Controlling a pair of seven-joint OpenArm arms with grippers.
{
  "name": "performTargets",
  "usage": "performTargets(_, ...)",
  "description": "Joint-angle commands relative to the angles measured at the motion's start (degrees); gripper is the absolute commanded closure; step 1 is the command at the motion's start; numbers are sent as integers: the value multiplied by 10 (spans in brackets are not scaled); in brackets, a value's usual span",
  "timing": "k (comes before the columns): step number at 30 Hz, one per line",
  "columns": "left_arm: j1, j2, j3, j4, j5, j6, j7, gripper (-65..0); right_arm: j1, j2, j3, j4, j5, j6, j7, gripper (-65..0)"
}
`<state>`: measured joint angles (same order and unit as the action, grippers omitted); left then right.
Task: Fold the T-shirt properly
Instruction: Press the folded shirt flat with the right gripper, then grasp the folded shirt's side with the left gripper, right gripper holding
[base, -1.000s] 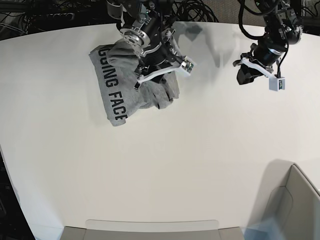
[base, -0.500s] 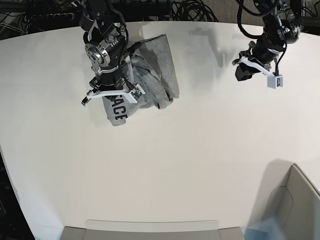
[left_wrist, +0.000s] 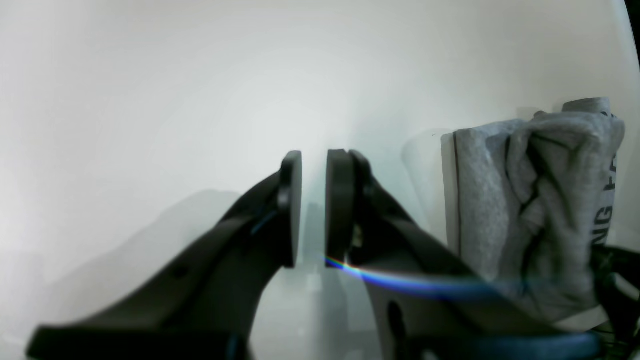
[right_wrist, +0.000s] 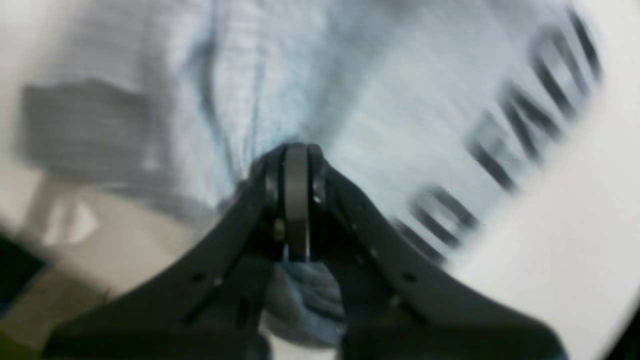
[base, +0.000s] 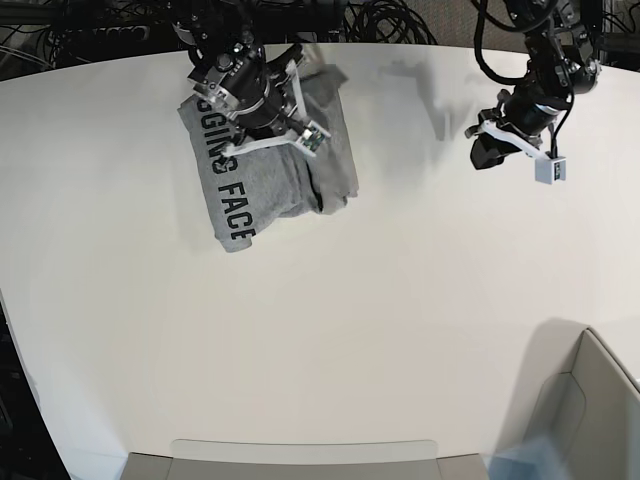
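The heather-grey T-shirt (base: 240, 190) lies folded and bunched at the table's far left, black lettering facing up along its left side. My right gripper (base: 262, 118) is over the shirt's upper part. In the right wrist view its jaws are shut (right_wrist: 296, 150) against the T-shirt (right_wrist: 400, 100), with creases running to the tips and bunched cloth between the fingers. My left gripper (base: 490, 150) hangs above bare table at the far right. Its pads (left_wrist: 315, 155) stand a narrow gap apart and hold nothing, and the T-shirt (left_wrist: 500, 200) is off to its side.
The white table (base: 350, 300) carries only the shirt. A grey bin (base: 590, 400) sits at the near right corner and a grey tray edge (base: 300, 455) runs along the front. Black cables (base: 400, 20) lie behind the table's far edge.
My right arm swung from the shirt's right side over its left, then back up to its top edge, and its jaws closed. The lettering is uncovered again. The left arm barely moved.
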<state>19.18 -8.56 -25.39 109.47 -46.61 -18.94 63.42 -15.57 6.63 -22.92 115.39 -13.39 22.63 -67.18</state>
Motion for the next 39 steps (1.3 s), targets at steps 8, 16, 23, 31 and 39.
performTargets(8,-1,-3,-1,9,-9,-4,-6,-82,42,-3,-86,20,133,1,9,0)
performTargets(16,-1,-2,1,13,-14,-6,-10,-82,67,-3,64,21,150,0,39,0)
performTargets(23,-38,10,100,42,-13,-8,-21,0,81,29,215,21,152,1,16,0)
performTargets(31,-40,41,200,50,-11,-9,-40,0,53,59,315,17,155,1,1,0)
performTargets(39,-65,40,338,27,123,-8,-41,0,15,91,336,-20,228,1,0,0)
